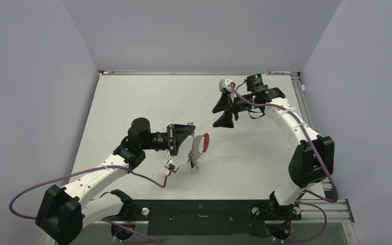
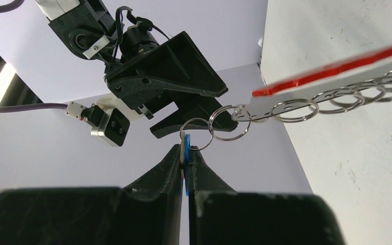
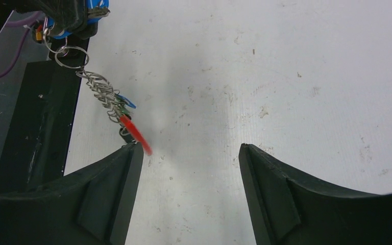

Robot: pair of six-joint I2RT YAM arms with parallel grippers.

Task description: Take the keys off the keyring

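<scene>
The left tool [image 2: 186, 159] is closed, and a blue-tagged key [image 2: 186, 144] is pinched upright between its fingertips. Two small split rings [image 2: 219, 125] are linked from that key to the keyring [image 2: 332, 71], a thin piece with a red edge and a silvery-grey side, along which a row of further rings is threaded. In the top view the keyring [image 1: 200, 145] is seen just beside the left tool [image 1: 188, 129], on its right, with the other keys [image 1: 193, 161] dangling below it. It appears to be held clear of the counter [image 1: 148, 97], though contact cannot be ruled out from these angles. The right tool [image 1: 223, 113] is open, its jaws spread wide with nothing between them, and it is held above the counter, well apart from the keyring, farther back and to the right. In its wrist view the red end of the keyring [image 3: 134, 131] lies near the tip of one finger [image 3: 125, 168].
</scene>
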